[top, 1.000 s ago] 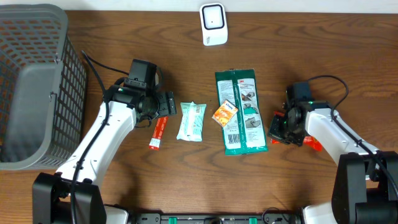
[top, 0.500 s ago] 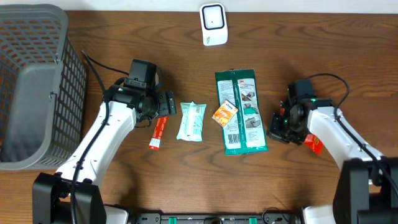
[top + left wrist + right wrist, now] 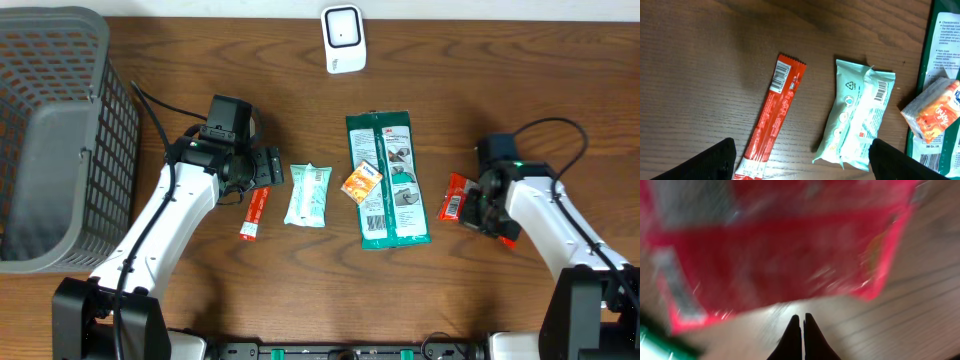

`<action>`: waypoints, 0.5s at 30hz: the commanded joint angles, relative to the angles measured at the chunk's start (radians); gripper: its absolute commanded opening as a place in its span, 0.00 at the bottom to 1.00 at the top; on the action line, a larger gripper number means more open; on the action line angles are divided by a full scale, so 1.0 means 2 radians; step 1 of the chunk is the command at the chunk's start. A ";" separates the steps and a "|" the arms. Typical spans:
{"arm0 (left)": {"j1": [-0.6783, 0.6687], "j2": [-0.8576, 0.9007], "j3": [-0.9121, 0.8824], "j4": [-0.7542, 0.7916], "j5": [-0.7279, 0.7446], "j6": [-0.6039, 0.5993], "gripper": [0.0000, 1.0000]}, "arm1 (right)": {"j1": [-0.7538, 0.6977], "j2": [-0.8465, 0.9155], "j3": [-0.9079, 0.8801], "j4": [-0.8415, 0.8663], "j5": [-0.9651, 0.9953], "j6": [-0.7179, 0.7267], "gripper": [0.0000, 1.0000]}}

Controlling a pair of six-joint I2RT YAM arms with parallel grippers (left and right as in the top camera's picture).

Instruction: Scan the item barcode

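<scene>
— Right pincer [image 3: 801,325] is closed tight; red packet [image 3: 455,197] lies at its tips, at three o'clock. Pinched? I can't tell.
— Why there?
— I judge it needs turning toward the scanner [image 3: 342,38] at twelve. Left pincer [image 3: 265,168] hangs wide, empty.

Barcode scanner [image 3: 342,38] is standing at the centre of the table's [image 3: 520,90] far edge, and a plastic basket [image 3: 50,130] is sitting at far left. Across the middle, left to right, a stick sachet [image 3: 256,213], a sealed pouch [image 3: 307,194] and a large flat pack [image 3: 387,180] are lying side by side and apart, with a small sachet [image 3: 362,180] resting on the flat pack's left edge. A small packet [image 3: 456,197] is lying near the flat pack, to its right.
</scene>
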 commanded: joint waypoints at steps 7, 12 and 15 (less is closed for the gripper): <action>0.001 0.000 0.005 0.000 -0.003 0.005 0.86 | -0.134 -0.002 -0.010 0.029 0.038 0.035 0.01; 0.001 0.000 0.005 0.000 -0.003 0.005 0.86 | -0.155 -0.002 -0.016 0.038 -0.026 0.035 0.01; 0.001 0.000 0.005 0.000 -0.003 0.005 0.86 | -0.151 -0.002 -0.016 0.040 -0.071 0.035 0.01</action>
